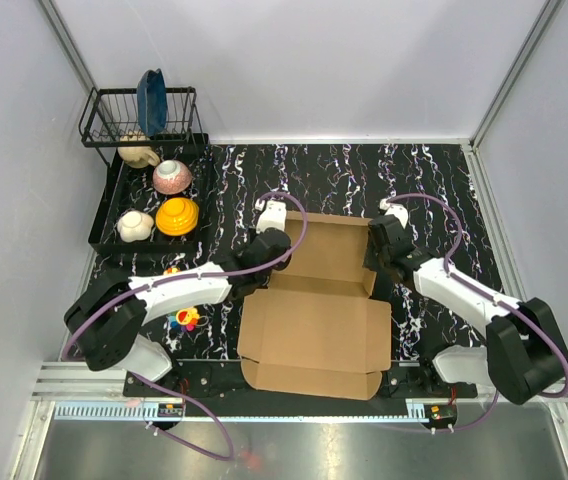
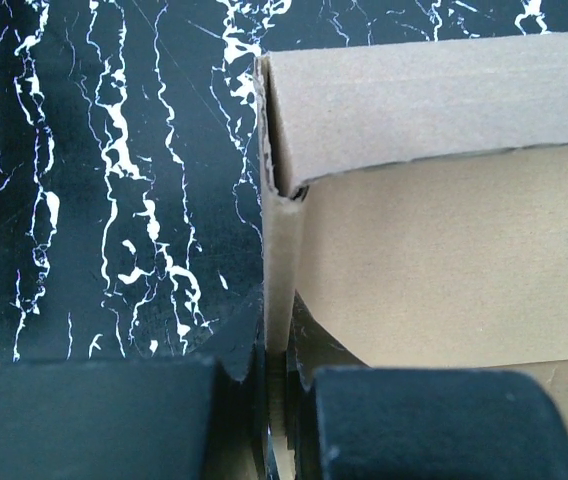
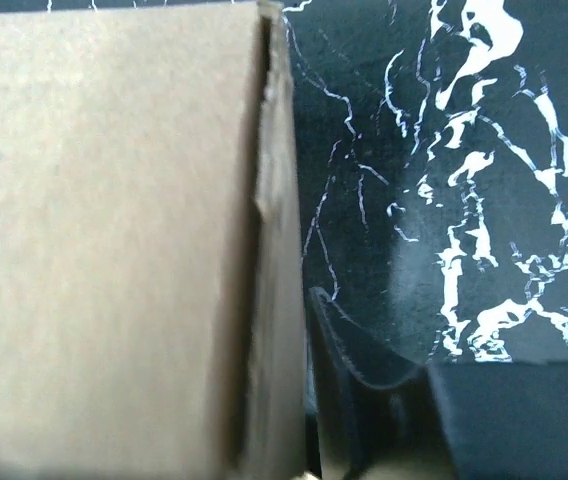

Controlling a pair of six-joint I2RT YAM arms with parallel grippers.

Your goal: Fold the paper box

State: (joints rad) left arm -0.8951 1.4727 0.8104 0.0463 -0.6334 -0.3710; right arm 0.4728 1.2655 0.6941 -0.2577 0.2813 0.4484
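The paper box [image 1: 314, 320] lies mid-bench [image 1: 434, 180] between the two arms, long axis running near to far; its near panels lie flat, its far side walls stand raised; the left jaws are clenched on the left wall; the right jaws sit beside the right wall, grip impossible to tell; both arms look equally near; bowls [image 1: 177, 215] and wire rack [image 1: 139, 92] stand well apart, far left.
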